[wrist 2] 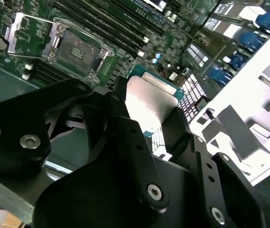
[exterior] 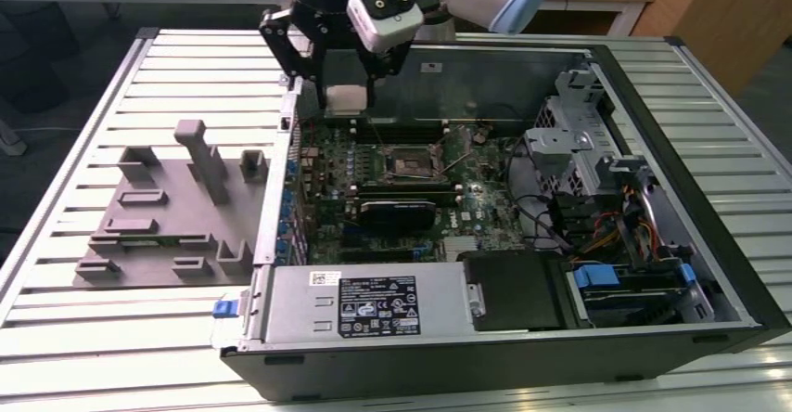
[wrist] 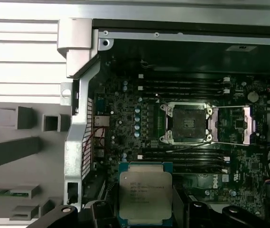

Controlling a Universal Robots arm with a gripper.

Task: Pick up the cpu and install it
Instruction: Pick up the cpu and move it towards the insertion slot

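You see the slatted metal table (exterior: pixel 74 356) carrying a grey fixture tray (exterior: pixel 148 217) at left and an open computer case (exterior: pixel 495 370) centre-right.

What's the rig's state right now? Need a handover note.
Hand: shut on the cpu, held in the air over the motherboard.
Socket: open and empty, cover swung back.
Done: cpu picked up, clear of the grey fixture tray.
Left: cpu is not over the socket yet, and not seated.
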